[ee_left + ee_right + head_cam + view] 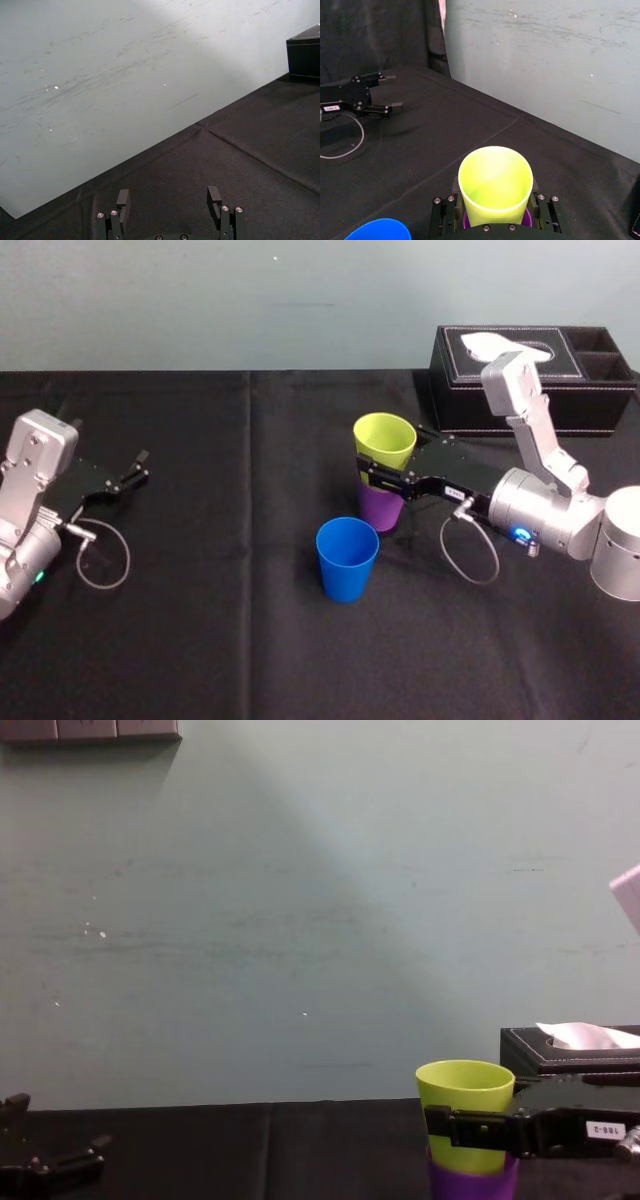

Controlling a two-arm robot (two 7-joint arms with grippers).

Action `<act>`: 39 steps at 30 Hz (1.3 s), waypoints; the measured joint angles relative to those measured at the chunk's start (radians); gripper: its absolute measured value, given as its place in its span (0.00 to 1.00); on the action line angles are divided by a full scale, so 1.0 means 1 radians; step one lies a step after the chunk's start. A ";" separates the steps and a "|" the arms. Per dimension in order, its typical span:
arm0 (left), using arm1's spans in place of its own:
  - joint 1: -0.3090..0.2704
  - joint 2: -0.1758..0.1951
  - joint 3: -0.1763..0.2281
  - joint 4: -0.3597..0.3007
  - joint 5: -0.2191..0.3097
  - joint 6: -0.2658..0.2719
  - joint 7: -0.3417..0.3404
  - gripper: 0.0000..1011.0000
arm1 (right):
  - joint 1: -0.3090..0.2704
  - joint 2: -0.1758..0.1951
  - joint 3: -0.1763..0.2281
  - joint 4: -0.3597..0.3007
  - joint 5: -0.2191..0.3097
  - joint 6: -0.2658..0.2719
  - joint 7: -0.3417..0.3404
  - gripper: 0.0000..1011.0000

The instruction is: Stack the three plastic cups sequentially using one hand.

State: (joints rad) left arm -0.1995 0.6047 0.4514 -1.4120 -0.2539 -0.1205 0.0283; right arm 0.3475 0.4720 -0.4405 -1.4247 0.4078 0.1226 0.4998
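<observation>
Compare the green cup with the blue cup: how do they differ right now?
The green cup is held at the mouth of the purple cup, while the blue cup stands alone on the black table. The right gripper clasps the green cup; the blue cup is free and nearer the robot. Their colours differ too. Both are upright, mouth up, with the same tapered shape. The left gripper rests open at the left.
</observation>
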 joint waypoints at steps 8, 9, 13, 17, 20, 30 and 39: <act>0.000 0.000 0.000 0.000 0.000 0.000 0.000 1.00 | 0.000 0.000 0.000 -0.003 0.000 0.002 -0.001 0.73; 0.000 0.000 0.000 0.000 0.000 0.000 0.000 1.00 | 0.000 0.000 0.000 -0.003 0.000 0.002 -0.001 0.73; 0.000 0.000 0.000 0.000 0.000 0.000 0.000 1.00 | 0.001 0.001 0.000 -0.004 0.000 0.003 -0.001 0.75; 0.000 0.000 0.000 0.000 0.000 0.000 0.000 1.00 | 0.001 0.001 0.001 -0.005 0.000 0.004 -0.001 0.87; 0.000 0.000 0.000 0.000 0.000 0.000 0.000 1.00 | 0.001 0.001 0.001 -0.005 -0.001 0.004 -0.002 0.94; 0.000 0.000 0.000 0.000 0.000 0.000 0.000 1.00 | 0.001 0.001 0.001 -0.006 -0.001 0.005 -0.002 0.99; 0.000 0.000 0.000 0.000 0.000 0.000 0.000 1.00 | 0.001 0.001 0.001 -0.006 -0.001 0.005 -0.003 0.99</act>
State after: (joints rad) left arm -0.1995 0.6047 0.4514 -1.4120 -0.2539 -0.1205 0.0283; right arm 0.3486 0.4728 -0.4392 -1.4310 0.4070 0.1278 0.4966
